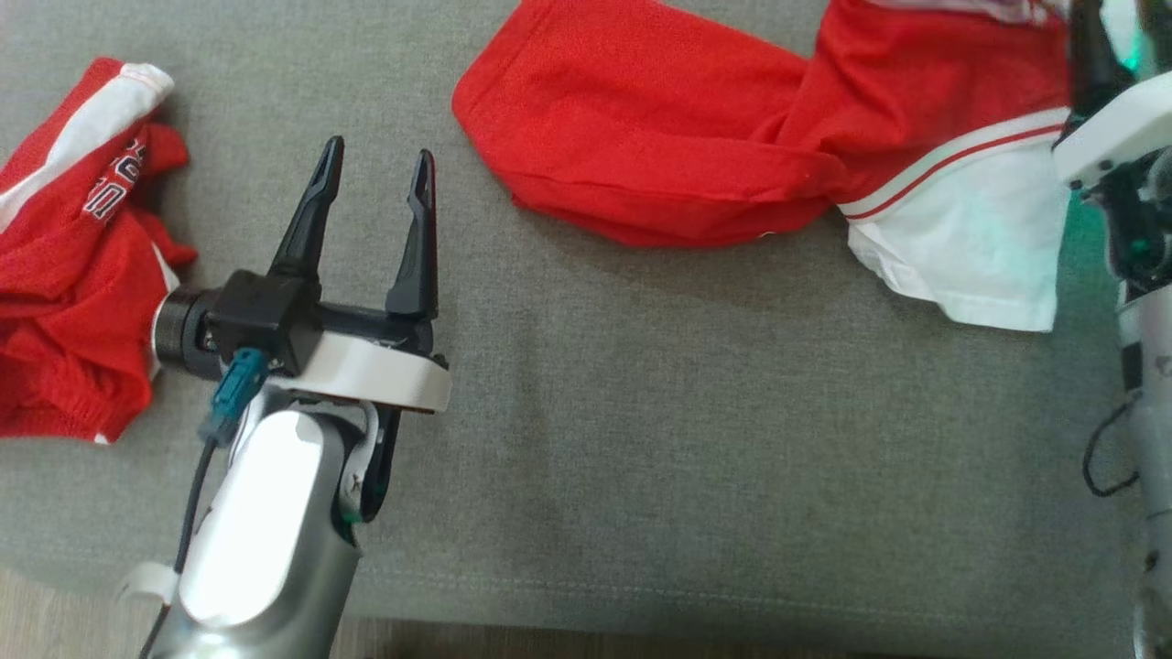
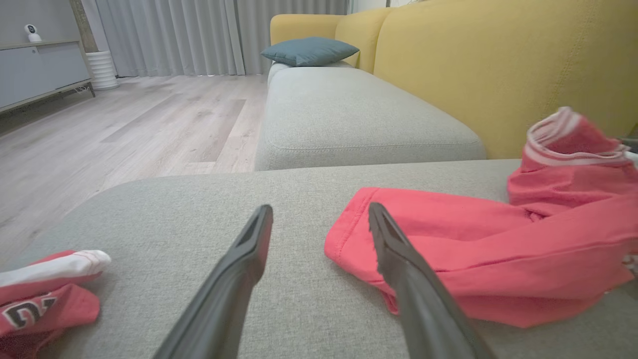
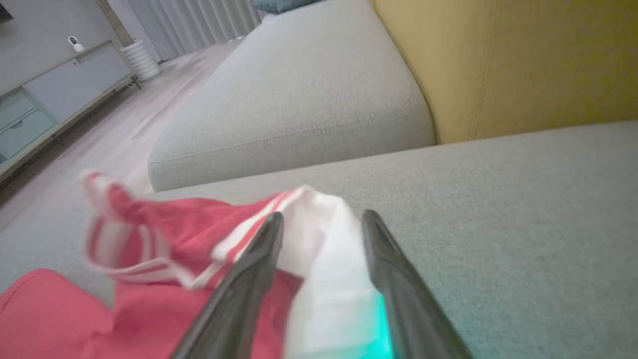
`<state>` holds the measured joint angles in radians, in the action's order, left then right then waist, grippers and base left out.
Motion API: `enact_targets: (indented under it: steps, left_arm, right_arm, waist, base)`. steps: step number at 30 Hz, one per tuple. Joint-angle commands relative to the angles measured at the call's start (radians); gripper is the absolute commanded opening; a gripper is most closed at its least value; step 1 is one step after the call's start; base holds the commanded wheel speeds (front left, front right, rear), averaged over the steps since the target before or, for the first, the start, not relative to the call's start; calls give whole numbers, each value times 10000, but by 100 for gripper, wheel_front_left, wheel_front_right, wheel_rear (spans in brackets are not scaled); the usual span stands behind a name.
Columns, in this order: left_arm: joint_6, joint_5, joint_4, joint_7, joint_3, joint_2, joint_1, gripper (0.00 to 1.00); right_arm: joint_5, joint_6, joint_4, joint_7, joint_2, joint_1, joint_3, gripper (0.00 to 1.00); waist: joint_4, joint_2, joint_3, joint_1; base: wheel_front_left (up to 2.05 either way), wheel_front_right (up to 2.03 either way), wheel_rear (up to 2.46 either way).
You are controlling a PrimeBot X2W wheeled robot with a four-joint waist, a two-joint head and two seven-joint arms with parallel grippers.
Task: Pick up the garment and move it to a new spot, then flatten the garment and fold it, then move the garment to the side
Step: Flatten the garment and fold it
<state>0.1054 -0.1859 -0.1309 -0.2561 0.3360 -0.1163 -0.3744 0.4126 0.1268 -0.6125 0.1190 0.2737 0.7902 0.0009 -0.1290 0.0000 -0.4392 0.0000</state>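
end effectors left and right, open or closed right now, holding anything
left end effector: open, holding nothing
right end effector: open, astride the white part of the garment, not clamped on it

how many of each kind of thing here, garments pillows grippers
garments, red and white: 2, the spread garment and the crumpled garment
pillows: 1, the blue-grey pillow
grippers: 2, the left gripper and the right gripper
total: 5
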Motion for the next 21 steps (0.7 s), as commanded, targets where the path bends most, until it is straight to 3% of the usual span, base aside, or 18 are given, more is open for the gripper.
enact_targets:
  steps: [1,6,10,21]
  left_arm:
    - [-27,96,262,-57,-449,-101,-171,100]
    - [-84,137,150,-57,-598,-89,47,100]
    - [-110,167,96,-57,-744,-171,284,100]
    - [-95,216,-14,-57,-930,-423,1073,100]
  right_arm:
    - [-136,39,261,-454,213,91,246,100]
    - [-1145,39,647,-2125,289,-681,467,100]
    - [-1585,39,1617,-2791,14,-1689,408,100]
    - [-2050,39,5055,-2344,-1129,-5033,370,100]
  waist:
    - [37,0,109,0]
    - [229,0,512,0]
    - [432,0,860,0]
    - [897,0,1793,0]
  base:
    - [0,0,0]
    - [0,0,0]
    - [0,0,0]
    - [0,0,0]
